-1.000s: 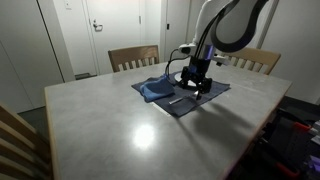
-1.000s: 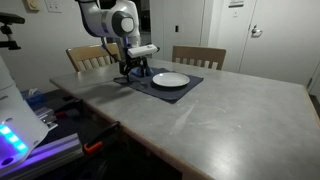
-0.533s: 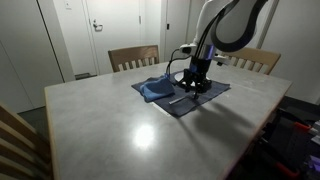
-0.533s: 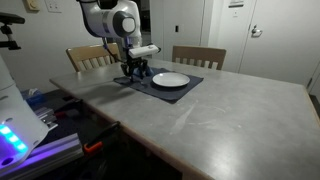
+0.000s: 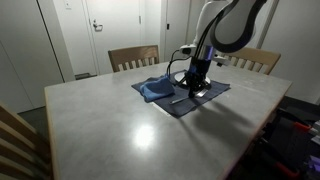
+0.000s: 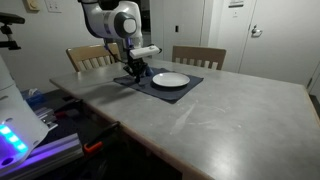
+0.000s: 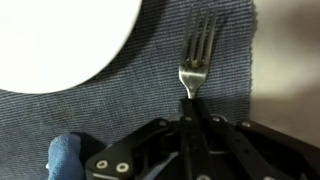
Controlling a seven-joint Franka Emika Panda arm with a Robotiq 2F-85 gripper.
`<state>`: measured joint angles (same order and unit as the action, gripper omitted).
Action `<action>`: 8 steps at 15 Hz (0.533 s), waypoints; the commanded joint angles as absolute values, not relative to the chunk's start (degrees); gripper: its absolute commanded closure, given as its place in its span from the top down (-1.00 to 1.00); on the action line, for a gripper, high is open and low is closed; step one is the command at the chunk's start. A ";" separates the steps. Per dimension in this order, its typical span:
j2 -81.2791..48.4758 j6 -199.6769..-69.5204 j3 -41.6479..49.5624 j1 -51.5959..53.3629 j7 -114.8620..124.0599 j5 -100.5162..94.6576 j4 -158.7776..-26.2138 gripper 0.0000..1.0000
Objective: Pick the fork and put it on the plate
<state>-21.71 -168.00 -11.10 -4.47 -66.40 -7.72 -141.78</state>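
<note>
fork [image 7: 196, 55]: flat on the placemat [image 7: 235, 110], just beside the plate [image 7: 55, 40], not yet raised.
fingers [image 7: 181, 126]: pinched onto its handle behind the neck (a hold near the head should limit tipping, I judge).
step: grasp made; lift next.

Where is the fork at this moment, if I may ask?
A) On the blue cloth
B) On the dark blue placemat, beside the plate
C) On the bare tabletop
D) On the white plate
B: in the wrist view the fork lies on the placemat, its tines clear of the plate rim, with the gripper shut on its handle.
</note>
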 commanded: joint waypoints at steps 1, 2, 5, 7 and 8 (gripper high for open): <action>-22.37 -166.75 -12.09 -5.96 -67.20 -8.46 -140.32 -0.92; -22.43 -166.86 -12.18 -5.95 -67.24 -8.43 -140.35 -0.36; -22.50 -167.26 -12.30 -5.95 -67.13 -8.31 -140.67 -0.09; -22.43 -167.56 -12.34 -5.96 -67.09 -8.30 -140.91 -0.74; -22.41 -167.59 -12.43 -6.01 -67.10 -8.23 -140.98 -0.72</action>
